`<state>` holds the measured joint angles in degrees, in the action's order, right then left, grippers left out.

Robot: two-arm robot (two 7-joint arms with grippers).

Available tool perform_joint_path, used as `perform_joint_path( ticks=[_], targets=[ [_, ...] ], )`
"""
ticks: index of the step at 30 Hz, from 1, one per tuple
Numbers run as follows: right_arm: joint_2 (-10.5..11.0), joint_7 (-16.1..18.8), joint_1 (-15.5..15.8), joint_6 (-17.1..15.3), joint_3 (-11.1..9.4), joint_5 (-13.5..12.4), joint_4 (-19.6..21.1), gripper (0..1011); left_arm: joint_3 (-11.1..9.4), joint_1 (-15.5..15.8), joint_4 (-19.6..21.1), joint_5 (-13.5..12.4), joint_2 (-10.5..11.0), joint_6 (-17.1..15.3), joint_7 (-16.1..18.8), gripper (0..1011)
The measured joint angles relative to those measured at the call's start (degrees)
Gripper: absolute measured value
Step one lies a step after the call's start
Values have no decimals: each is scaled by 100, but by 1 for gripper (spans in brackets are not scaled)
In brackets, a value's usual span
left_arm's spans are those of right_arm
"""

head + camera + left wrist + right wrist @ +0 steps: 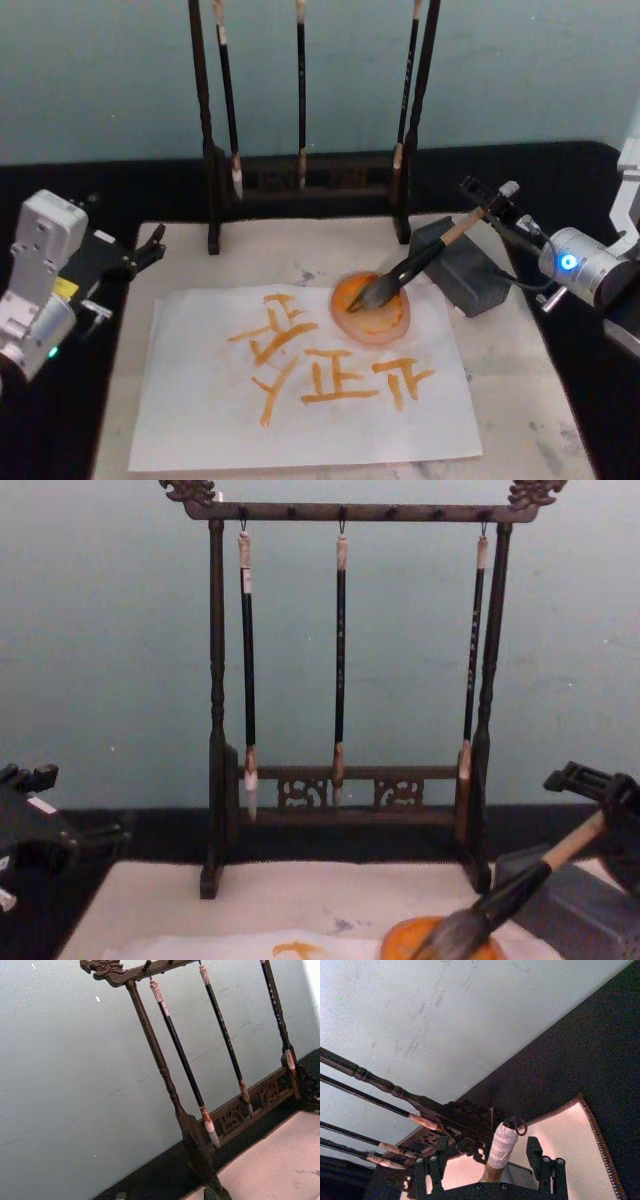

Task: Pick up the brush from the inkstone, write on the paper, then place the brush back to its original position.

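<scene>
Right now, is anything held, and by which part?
Nothing is held, it seems: the right end effector, open, straddles the brush at its taped top end with gaps. The left end effector sits left of the paper.

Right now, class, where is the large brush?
In the head view the brush lies right of centre, bristles in the orange dish at the paper's far edge, handle leaning over the grey inkstone, its end inside the open right gripper.
</scene>
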<state>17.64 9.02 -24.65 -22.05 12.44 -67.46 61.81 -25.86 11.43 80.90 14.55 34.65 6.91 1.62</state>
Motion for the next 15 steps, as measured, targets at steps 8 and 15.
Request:
perform_joint_path(
  ticks=[8, 15],
  targets=[
    [-4, -9, 6, -9, -16, 1, 14, 1000, 0, 0, 0, 0, 0, 0, 0, 1010],
    [-7, -16, 13, -18, -25, 2, 22, 866, 0, 0, 0, 0, 0, 0, 0, 1010]
  ],
)
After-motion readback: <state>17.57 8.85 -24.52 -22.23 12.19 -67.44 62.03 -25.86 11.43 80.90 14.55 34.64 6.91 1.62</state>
